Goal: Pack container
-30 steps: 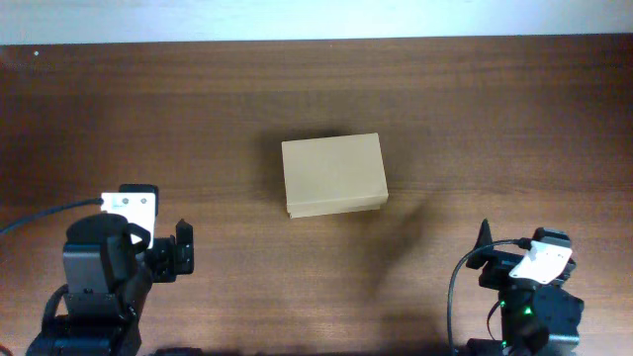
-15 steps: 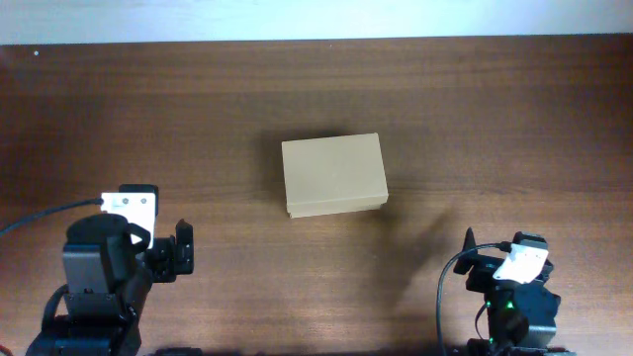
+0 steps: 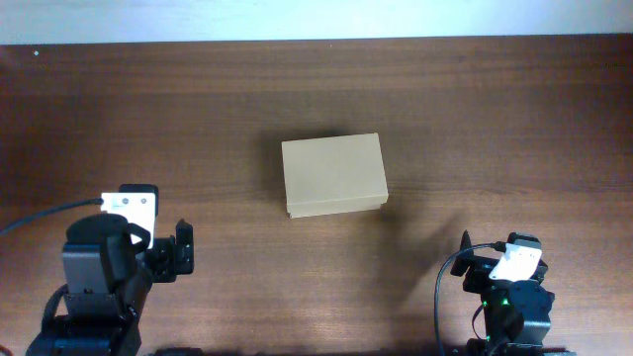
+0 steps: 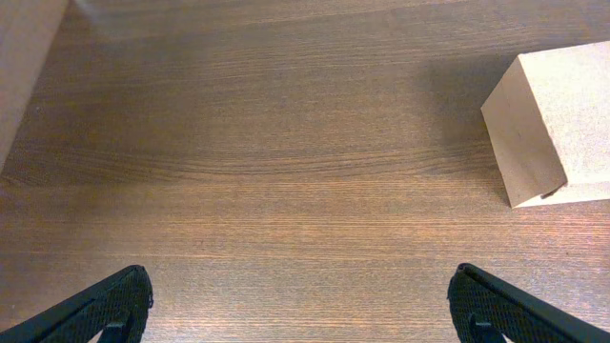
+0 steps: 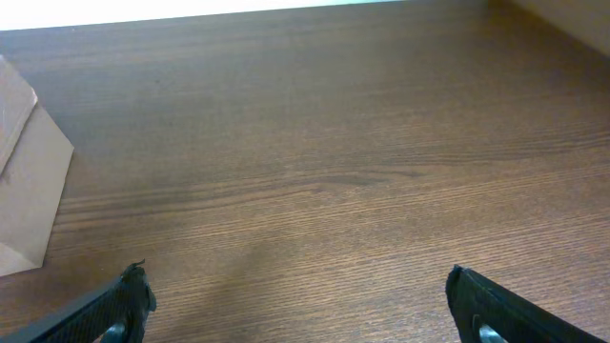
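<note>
The container (image 3: 333, 174), a plain tan cardboard box with its lid closed, sits at the middle of the wooden table. It also shows at the right edge of the left wrist view (image 4: 560, 122) and at the left edge of the right wrist view (image 5: 29, 191). My left gripper (image 4: 300, 303) is open and empty near the front left of the table, well short of the box. My right gripper (image 5: 297, 307) is open and empty at the front right, also apart from the box. Nothing else of the task shows.
The brown wooden table (image 3: 475, 119) reaches a white wall along its far edge. The left arm's base (image 3: 104, 272) stands at the front left and the right arm's base (image 3: 514, 297) at the front right, with black cables.
The right arm has drawn back toward the table's front edge and a little to the left. The left arm and the box have not moved.
</note>
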`<state>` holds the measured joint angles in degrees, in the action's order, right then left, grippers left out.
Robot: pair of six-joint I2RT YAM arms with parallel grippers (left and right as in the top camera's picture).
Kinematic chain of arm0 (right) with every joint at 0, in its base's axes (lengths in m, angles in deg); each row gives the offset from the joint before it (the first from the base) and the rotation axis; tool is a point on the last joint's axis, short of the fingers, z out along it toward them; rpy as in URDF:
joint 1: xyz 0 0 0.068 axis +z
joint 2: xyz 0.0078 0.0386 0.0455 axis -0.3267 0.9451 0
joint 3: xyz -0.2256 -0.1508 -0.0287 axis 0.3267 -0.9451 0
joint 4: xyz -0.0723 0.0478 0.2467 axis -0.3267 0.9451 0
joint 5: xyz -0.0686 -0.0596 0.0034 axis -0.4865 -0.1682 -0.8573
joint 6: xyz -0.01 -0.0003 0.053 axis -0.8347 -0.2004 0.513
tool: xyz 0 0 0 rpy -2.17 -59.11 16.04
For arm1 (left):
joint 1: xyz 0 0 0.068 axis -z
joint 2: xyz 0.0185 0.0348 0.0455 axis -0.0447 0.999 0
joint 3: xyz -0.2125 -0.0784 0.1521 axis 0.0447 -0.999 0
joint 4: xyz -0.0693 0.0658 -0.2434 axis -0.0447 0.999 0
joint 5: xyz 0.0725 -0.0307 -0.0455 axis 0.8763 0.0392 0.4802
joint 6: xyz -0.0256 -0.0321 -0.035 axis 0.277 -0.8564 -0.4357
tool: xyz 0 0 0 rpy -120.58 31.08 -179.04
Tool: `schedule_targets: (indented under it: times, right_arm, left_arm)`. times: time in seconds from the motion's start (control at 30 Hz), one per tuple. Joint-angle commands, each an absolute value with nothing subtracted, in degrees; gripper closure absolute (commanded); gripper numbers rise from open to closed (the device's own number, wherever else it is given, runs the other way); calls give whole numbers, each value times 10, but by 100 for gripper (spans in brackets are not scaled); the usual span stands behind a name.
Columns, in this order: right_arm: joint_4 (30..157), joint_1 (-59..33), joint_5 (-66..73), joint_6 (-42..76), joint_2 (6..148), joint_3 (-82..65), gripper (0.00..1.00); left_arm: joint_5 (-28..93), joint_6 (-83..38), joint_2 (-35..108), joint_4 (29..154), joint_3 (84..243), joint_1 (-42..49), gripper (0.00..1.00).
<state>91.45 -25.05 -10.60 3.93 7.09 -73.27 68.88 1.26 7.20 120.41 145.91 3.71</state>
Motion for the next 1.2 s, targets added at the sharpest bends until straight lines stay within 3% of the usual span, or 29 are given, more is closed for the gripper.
schedule_targets:
  times: [0.0,0.53,0.93,1.17]
  right_arm:
    - [913,-255,-99,38,65,-738,1]
    - [913,-255,-99,38,65,-738,1]
    - [913,-255,-99,38,65,-738,1]
    - [913,-255,-99,38,65,-738,1]
  left_arm:
    - [695,7,72,1203,1459,36,1]
    - [717,28,39,1183,1437,36,1]
    - [735,35,-172,589,1095,36,1]
    - [735,35,-237,487,969,36,1]
